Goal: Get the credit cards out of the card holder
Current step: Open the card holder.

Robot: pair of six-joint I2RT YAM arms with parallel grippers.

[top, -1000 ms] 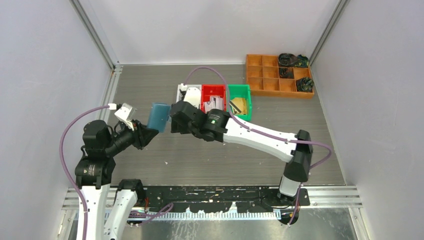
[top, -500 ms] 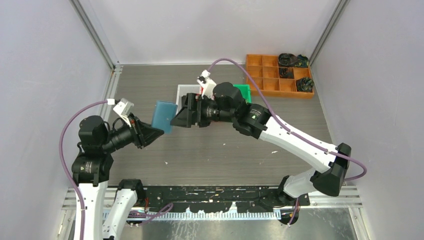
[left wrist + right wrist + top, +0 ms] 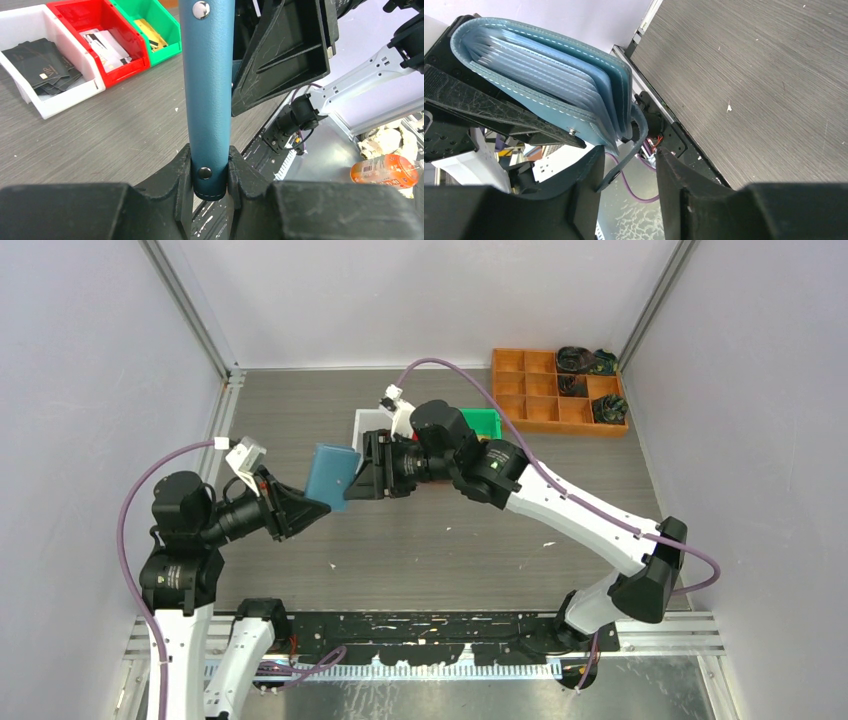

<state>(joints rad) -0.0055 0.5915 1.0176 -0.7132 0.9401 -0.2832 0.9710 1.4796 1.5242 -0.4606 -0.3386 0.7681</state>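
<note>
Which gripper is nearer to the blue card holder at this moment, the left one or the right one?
Left. The left gripper is clamped on one end of the card holder. The right gripper is at its open edge, jaws apart around the hanging tab.

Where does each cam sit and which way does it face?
Top external: above and behind the robot, looks down on the table; shows left arm, right arm, left gripper clamping the holder, right gripper beside it.
Left wrist: on the left arm, faces across the table toward the red bin; own fingers below, holder edge-on between them.
Right wrist: on the right arm, faces the holder's fanned side; own fingers below, strap between them.
Shared: all three show the holder.
</note>
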